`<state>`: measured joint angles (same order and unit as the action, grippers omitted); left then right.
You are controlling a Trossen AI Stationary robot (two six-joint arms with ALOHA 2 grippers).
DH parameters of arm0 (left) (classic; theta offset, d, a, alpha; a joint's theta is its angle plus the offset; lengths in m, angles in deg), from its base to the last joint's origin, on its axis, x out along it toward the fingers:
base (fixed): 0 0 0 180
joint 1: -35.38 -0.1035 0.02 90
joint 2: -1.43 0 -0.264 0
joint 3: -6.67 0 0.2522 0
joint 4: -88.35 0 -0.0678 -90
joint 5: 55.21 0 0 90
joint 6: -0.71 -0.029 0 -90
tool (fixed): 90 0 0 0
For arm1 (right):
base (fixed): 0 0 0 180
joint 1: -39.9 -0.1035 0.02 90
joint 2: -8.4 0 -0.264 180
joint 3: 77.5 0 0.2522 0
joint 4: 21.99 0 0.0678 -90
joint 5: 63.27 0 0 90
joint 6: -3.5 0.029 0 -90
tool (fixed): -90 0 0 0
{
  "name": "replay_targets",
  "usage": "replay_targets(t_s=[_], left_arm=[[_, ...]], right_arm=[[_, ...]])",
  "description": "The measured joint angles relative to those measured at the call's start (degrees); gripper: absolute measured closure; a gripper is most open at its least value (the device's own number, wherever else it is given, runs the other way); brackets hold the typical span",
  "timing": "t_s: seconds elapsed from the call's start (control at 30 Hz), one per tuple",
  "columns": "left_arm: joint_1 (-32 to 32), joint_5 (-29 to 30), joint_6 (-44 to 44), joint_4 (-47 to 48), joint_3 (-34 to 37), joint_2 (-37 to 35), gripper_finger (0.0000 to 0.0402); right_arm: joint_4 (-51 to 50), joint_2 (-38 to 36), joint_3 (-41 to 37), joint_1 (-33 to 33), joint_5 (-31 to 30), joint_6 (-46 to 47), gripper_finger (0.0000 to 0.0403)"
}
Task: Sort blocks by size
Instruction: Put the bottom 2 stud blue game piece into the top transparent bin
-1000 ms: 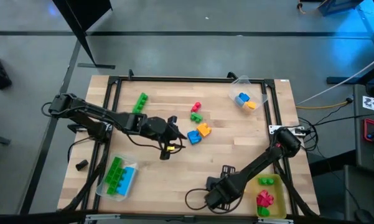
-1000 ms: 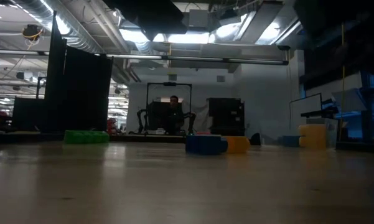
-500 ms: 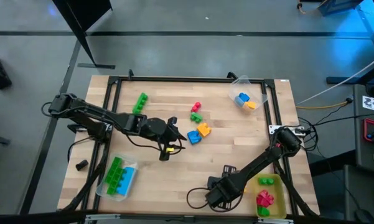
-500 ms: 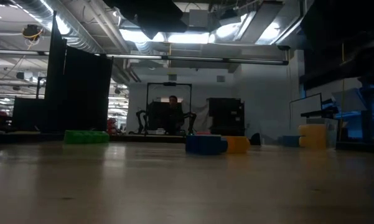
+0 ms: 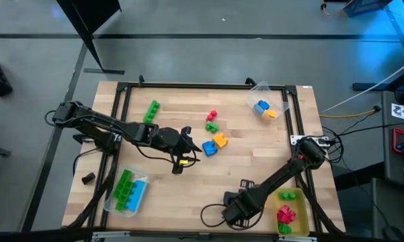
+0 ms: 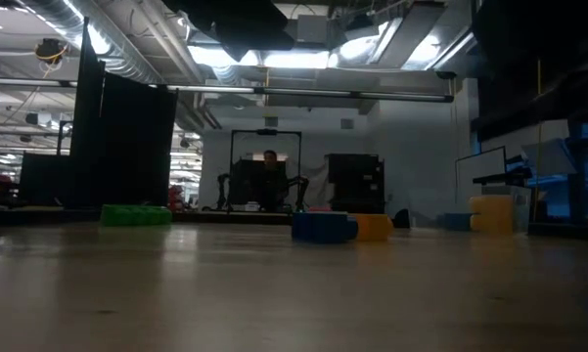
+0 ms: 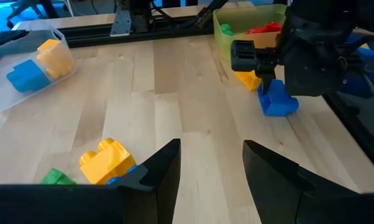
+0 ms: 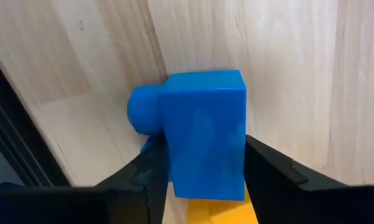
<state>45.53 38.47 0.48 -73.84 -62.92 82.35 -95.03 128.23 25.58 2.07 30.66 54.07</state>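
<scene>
My right gripper (image 5: pixel 244 183) stands near the table's near right part, shut on a small blue block (image 8: pixel 202 134), which also shows in the left wrist view (image 7: pixel 277 101). A yellow block (image 7: pixel 249 79) shows right behind the blue one. My left gripper (image 5: pixel 191 145) is open and empty at the table's middle, next to a blue block (image 5: pixel 209 149) and a yellow-orange block (image 5: pixel 220 140). A red block (image 5: pixel 212 115), a green block (image 5: pixel 212 126) and a long green block (image 5: pixel 151 111) lie on the wood farther back. My right gripper pinches the blue block's studded side and the flat side opposite between its two fingers, with a stud pointing sideways. The fingers come from above, almost straight down. The block is low over the wood; I cannot tell whether it rests on it. I cannot tell whether the yellow block is also held.
A clear tray (image 5: pixel 254 94) at the far right holds a blue and a yellow block. A clear tray (image 5: pixel 111 202) at the near left holds long green blocks and a blue one. A yellow tray (image 5: pixel 297 214) at the near right holds green and red blocks. A black frame edges the table.
</scene>
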Motion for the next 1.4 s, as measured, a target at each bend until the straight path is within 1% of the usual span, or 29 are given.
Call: replay_targets(t_s=[0.13, 0.2, 0.3, 0.47, 0.53, 0.6, 0.7, 0.77, 0.93, 1.03, 1.23, 1.4], left_arm=[[0.0, 0.0, 0.0, -0.1, 0.0, 0.0, 0.0245], [0.0, 0.0, -0.2, -0.2, 0.0, 0.0, 0.0245], [0.0, 0.0, -1.0, -0.2, 0.0, 0.0, 0.0245], [-0.1, 0.0, -1.7, -0.2, 0.0, -0.1, 0.0245], [-0.1, 0.0, -2.0, -0.1, 0.0, -0.5, 0.0245], [-0.2, 0.1, -2.0, 0.1, 0.0, -1.4, 0.0245], [-0.6, 0.2, -2.0, 0.7, 0.0, -3.9, 0.0245], [-1.1, 0.6, -2.1, 2.0, 0.0, -6.0, 0.0245], [-2.1, 2.6, -2.1, 7.8, 0.0, -12.2, 0.0245], [-2.1, 4.8, -1.7, 11.4, 0.0, -15.8, 0.0245], [-2.1, 7.0, -1.3, 17.9, 0.0, -21.7, 0.0245], [-2.1, 7.7, -1.5, 22.1, 0.0, -25.1, 0.0245]], right_arm=[[0.1, 0.1, 0.0, 1.1, 0.2, 0.0, 0.0206], [0.0, 0.0, 0.0, 1.9, 0.2, 0.0, 0.0198], [-0.2, 0.0, 0.0, 3.5, 0.1, -0.6, 0.0207], [-0.3, -0.1, 0.0, 7.0, -0.8, -4.8, 0.0231], [-0.4, -0.1, 0.0, 8.5, -1.8, -7.1, 0.0231], [-0.9, -0.1, 0.0, 10.3, -2.4, -9.3, 0.0221], [-1.4, -0.1, 0.0, 13.0, -2.6, -12.6, 0.0207], [-1.9, -0.1, 0.0, 14.8, -2.7, -14.9, 0.0205], [-2.9, -0.9, -0.2, 18.7, -3.7, -19.9, 0.0224], [-3.5, -1.5, -0.3, 20.8, -4.3, -22.3, 0.0230], [-7.9, -3.0, -0.2, 24.8, -4.3, -25.5, 0.0212], [-13.1, -3.7, -0.2, 27.5, -6.6, -28.8, 0.0219]])
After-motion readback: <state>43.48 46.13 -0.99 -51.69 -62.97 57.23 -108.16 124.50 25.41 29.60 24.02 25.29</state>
